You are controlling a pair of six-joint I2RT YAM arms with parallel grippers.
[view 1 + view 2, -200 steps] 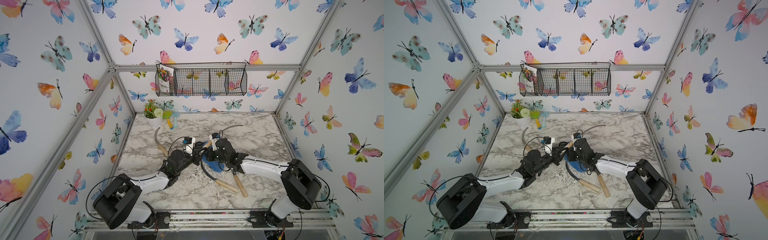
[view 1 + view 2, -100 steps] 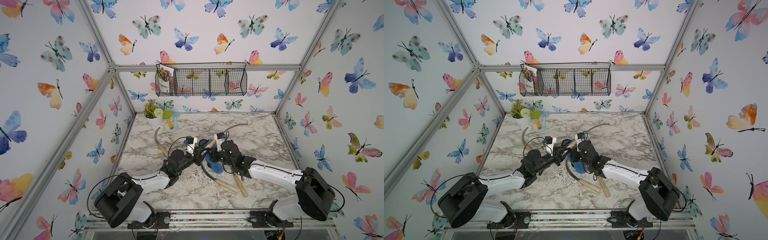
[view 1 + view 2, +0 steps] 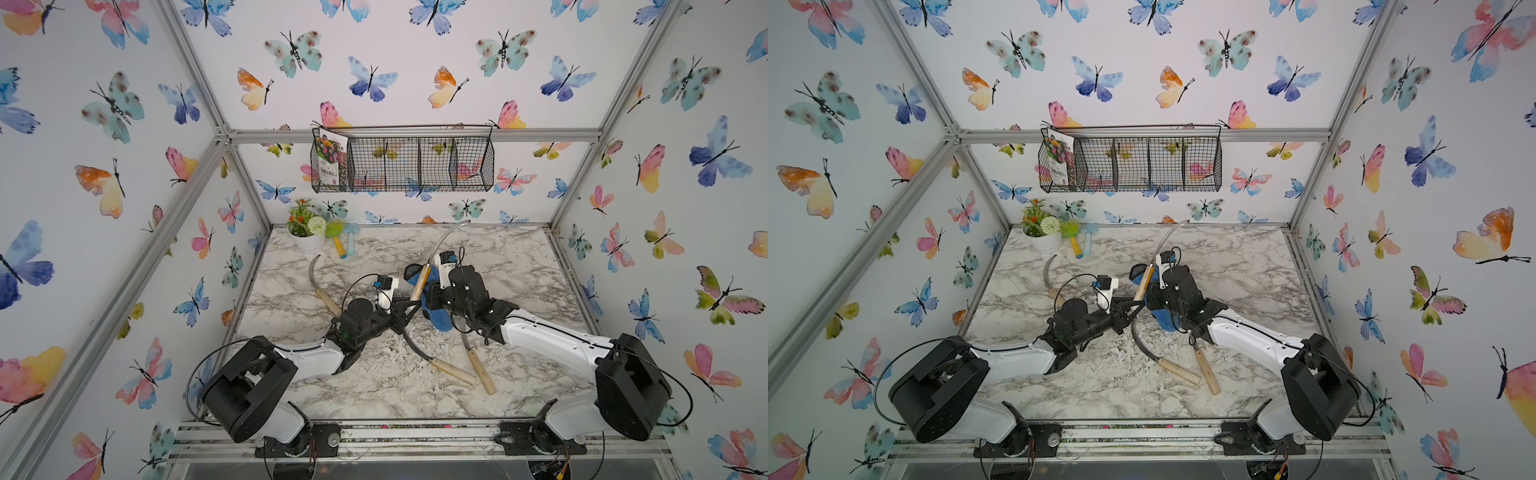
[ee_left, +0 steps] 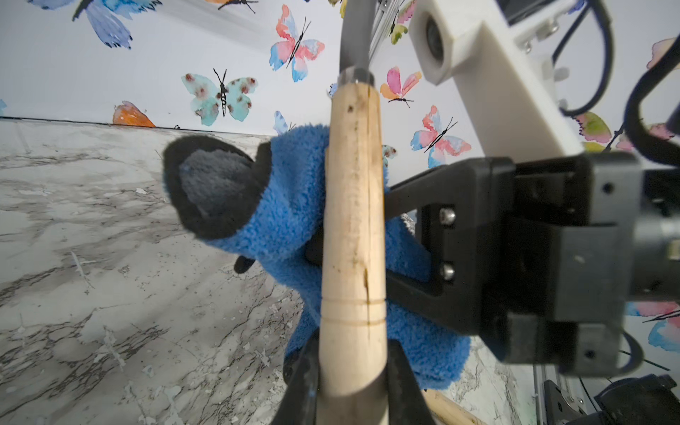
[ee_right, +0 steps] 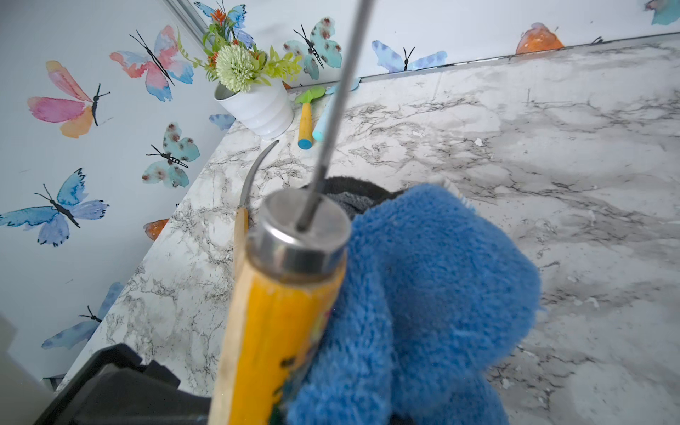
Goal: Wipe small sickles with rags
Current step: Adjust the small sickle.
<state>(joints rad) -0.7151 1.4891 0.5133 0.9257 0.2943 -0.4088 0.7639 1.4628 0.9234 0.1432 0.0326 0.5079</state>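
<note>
Now the left pincer [image 4: 351,388] is shut tight on the bottom end of a small sickle [image 3: 419,282] with a pale wooden handle and a thin, curved grey metal blade [image 5: 343,84]. It holds the sickle up off the grey-and-white marble table [image 3: 519,270], blade end up. The right pincer [image 3: 431,297] is shut on the soft, fluffy blue rag [image 4: 287,206] and presses it against the side of the handle, just under the shiny metal ring [image 5: 298,235].

So I think this sickle is being wiped, but the rag is on the wood, not on the blade. Next the rag should slide up along the blade, gently, following its bend. Three other sickles [image 3: 453,372] lie on the table, one near the white flower pot [image 3: 309,245].
</note>
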